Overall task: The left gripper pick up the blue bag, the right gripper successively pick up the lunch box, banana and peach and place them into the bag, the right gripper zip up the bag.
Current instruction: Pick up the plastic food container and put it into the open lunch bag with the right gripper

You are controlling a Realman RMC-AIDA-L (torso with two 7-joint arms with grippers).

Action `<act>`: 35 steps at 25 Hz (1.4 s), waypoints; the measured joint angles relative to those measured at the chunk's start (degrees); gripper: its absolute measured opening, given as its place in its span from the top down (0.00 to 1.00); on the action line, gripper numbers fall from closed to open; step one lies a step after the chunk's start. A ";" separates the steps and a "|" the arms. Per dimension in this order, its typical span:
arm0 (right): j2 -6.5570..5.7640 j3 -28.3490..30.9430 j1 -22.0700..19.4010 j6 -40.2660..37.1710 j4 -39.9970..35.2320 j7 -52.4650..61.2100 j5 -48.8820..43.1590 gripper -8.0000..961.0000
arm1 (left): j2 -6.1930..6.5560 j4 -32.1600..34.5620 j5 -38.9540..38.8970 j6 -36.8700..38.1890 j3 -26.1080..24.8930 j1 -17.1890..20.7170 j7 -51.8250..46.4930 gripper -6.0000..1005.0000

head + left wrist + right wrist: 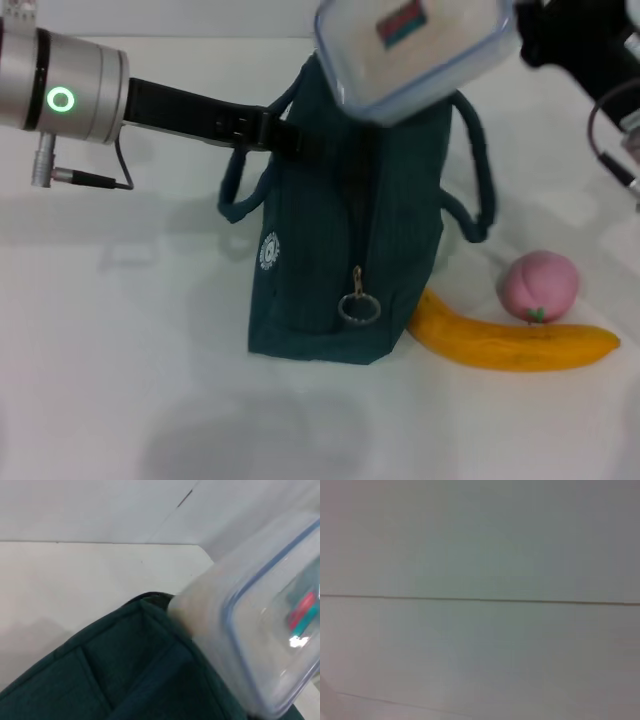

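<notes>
The dark blue-green bag [320,260] stands upright mid-table, also filling the lower part of the left wrist view [125,670]. My left gripper [280,135] is shut on the bag's top edge by its left handle. A clear lunch box [410,50] with a blue rim hangs tilted over the bag's mouth, its lower corner at the opening [265,630]. My right gripper [525,35] is shut on the box's right end at the top right. The yellow banana [510,345] lies on the table right of the bag, and the pink peach [540,285] sits just behind it.
A metal zipper ring [357,305] hangs down the bag's near end. The bag's right handle [478,170] loops out toward the peach. The white table [120,380] surrounds the bag. The right wrist view shows only a pale surface with a thin seam.
</notes>
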 joint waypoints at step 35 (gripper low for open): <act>0.00 -15.39 3.17 19.46 -6.29 -15.43 -4.94 0.76 | 0.47 -3.69 0.47 -1.59 0.85 -2.47 2.94 0.95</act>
